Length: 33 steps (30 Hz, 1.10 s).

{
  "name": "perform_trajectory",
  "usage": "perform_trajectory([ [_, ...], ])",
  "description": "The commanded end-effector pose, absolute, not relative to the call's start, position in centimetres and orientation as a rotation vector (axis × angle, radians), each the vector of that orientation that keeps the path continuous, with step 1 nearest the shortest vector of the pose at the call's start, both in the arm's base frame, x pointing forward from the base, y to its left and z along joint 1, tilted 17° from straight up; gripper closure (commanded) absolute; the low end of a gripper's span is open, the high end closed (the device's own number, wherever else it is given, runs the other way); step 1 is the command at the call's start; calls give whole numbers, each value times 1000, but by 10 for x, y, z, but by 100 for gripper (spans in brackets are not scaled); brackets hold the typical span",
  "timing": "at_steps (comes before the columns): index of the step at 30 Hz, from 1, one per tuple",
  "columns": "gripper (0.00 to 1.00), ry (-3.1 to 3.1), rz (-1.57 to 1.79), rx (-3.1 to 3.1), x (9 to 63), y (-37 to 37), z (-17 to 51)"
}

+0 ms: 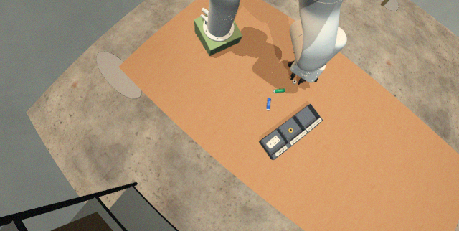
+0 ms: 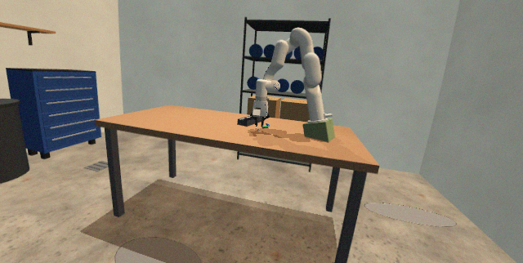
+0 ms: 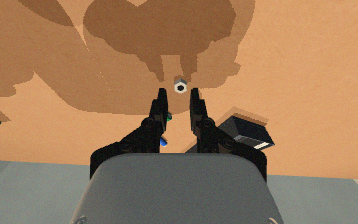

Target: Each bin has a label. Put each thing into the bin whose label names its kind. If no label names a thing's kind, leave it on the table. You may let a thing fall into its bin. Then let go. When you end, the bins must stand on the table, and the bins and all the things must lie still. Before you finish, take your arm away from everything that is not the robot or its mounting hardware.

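Note:
A small grey hex nut [image 1: 294, 81] [image 3: 180, 87] lies on the wooden table [image 1: 201, 91], in the arm's shadow. My gripper [image 1: 300, 79] [image 3: 178, 97] [image 2: 258, 124] hangs low over it, fingers partly open and empty, with the nut just beyond the fingertips. A green battery [image 1: 279, 90] [image 3: 169, 118] and a blue battery [image 1: 268, 104] [image 3: 164, 143] lie on the table between the gripper and a row of three dark labelled bins [image 1: 310, 110] [image 3: 245, 131]. The left bin holds a white piece [image 1: 273, 140], the middle bin a gold ring-like piece [image 1: 290, 129]; the right bin looks empty.
The arm's green base block [image 1: 215, 44] [image 2: 319, 130] stands at the back of the table. A shelf rack with blue rolls [image 2: 286, 51] and a blue drawer cabinet [image 2: 53, 104] stand away from the table.

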<state>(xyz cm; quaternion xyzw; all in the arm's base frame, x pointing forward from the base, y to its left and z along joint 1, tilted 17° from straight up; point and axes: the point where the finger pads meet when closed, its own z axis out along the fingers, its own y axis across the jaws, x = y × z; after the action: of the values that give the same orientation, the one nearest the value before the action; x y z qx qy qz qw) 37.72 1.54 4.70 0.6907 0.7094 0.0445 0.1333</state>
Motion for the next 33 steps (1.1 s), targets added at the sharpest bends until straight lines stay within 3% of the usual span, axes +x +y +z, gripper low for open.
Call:
perform_trajectory([
  [1,70,2044,133,1993,385,14,36],
  [33,70,2044,133,1993,387,12,24],
])
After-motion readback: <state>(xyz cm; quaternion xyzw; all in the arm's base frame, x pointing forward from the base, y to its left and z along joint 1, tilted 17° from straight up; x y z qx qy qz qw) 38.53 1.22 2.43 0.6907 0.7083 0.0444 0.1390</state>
